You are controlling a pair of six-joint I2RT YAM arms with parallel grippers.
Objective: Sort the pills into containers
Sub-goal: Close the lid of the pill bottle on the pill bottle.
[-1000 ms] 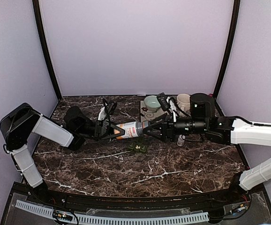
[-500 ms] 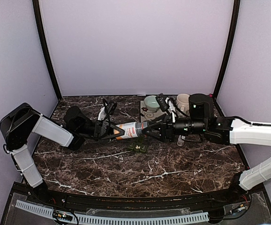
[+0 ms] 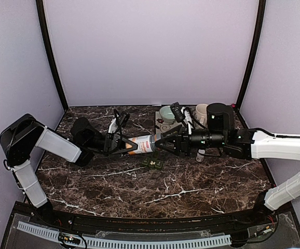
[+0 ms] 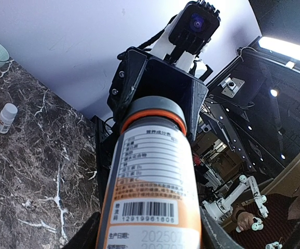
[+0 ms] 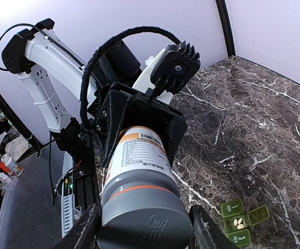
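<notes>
My left gripper [image 3: 121,144] is shut on the body of an orange bottle [image 3: 142,143] with a white label, holding it level above the table; the bottle fills the left wrist view [image 4: 152,171]. My right gripper [image 3: 165,141] faces it from the right, and its fingers [image 5: 82,233] press on both sides of the bottle's grey cap [image 5: 145,218]. The dark green pill box [image 3: 153,163] lies on the table just below the bottle. In the right wrist view the pill box [image 5: 232,209] has one compartment open with a few pale pills [image 5: 239,223] inside.
A pale green bowl [image 3: 167,113] on a small tray and a cream cup [image 3: 203,111] stand at the back. A small white bottle [image 3: 200,154] stands under my right arm. The table is dark marble with purple walls around it.
My right gripper has moved a little left along the bottle, over its grey cap. The left arm and the bottle have stayed in place.
</notes>
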